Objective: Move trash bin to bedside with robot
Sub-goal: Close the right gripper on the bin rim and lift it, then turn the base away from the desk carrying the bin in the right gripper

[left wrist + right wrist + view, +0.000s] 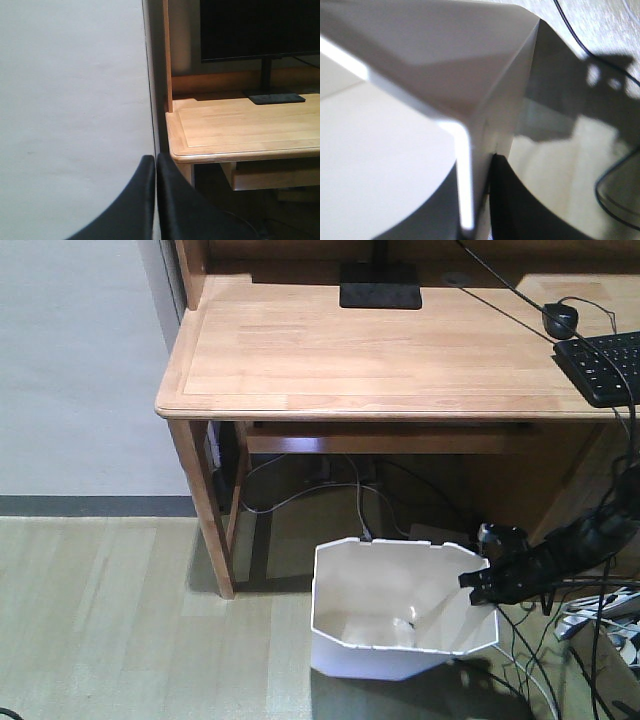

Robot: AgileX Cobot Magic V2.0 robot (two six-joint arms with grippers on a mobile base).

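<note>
Where right end effector (478,585) grips trash bin (395,605) rim, fingertips (506,200) blurred

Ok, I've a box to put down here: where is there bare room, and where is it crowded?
The desk top is bare from its left edge to the monitor base and keyboard. The floor is bare left of the trash bin, beside the desk leg. Crowded: cables and the right end effector right of the bin, more under the desk.

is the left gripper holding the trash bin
No, the left gripper has its fingers shut together on nothing, up beside the wooden desk.
</note>
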